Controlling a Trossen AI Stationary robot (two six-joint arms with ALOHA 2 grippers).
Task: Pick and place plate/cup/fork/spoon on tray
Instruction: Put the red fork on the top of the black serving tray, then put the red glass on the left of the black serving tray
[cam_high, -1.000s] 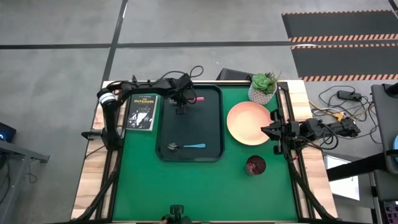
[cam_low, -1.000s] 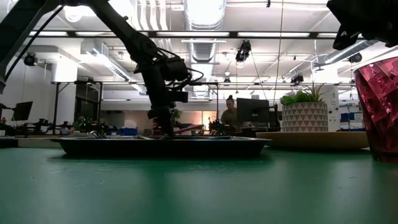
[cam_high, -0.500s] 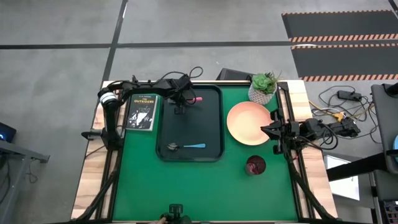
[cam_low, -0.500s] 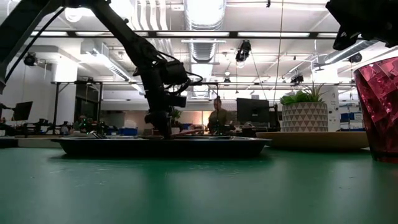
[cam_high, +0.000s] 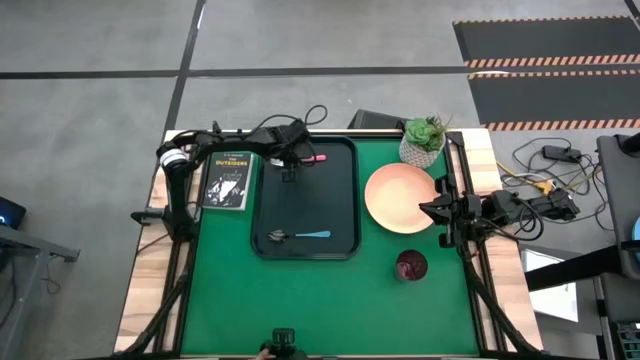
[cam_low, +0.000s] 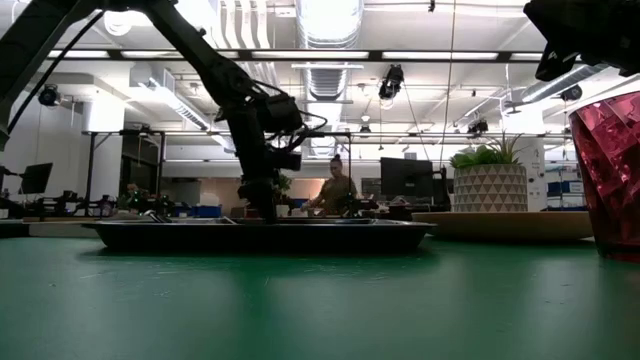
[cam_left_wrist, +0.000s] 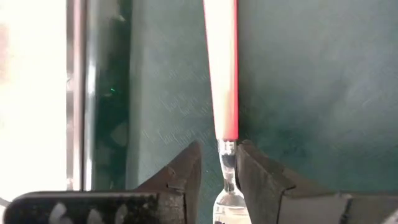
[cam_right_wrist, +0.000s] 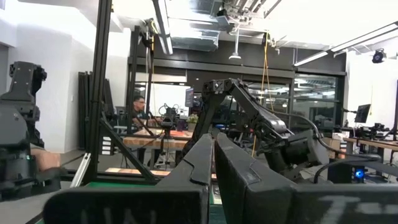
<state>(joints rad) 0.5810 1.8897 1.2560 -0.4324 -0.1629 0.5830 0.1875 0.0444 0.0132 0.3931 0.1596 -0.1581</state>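
The pink-handled fork (cam_high: 314, 159) lies in the far left part of the dark tray (cam_high: 345, 205). My left gripper (cam_high: 290, 162) points down at it, slightly open. Its fingers stand on either side of the fork's metal neck (cam_left_wrist: 225, 163), with a narrow gap on one side. The blue-handled spoon (cam_high: 303, 235) lies in the tray's near part. The peach plate (cam_high: 399, 198) rests flat on the green mat right of the tray. The dark red cup (cam_high: 411, 266) stands upright nearer the front. My right gripper (cam_high: 424, 209) is shut and empty beside the plate's right edge.
A white pot with a green plant (cam_high: 423, 141) stands at the far right, behind the plate. A dark book (cam_high: 228, 180) lies left of the tray. A person (cam_low: 335, 190) moves in the room beyond the table.
The fork's pink handle, which slanted up above the tray's rim a second ago, has come down flat into the tray. My left gripper has stayed low over the tray's far left part.
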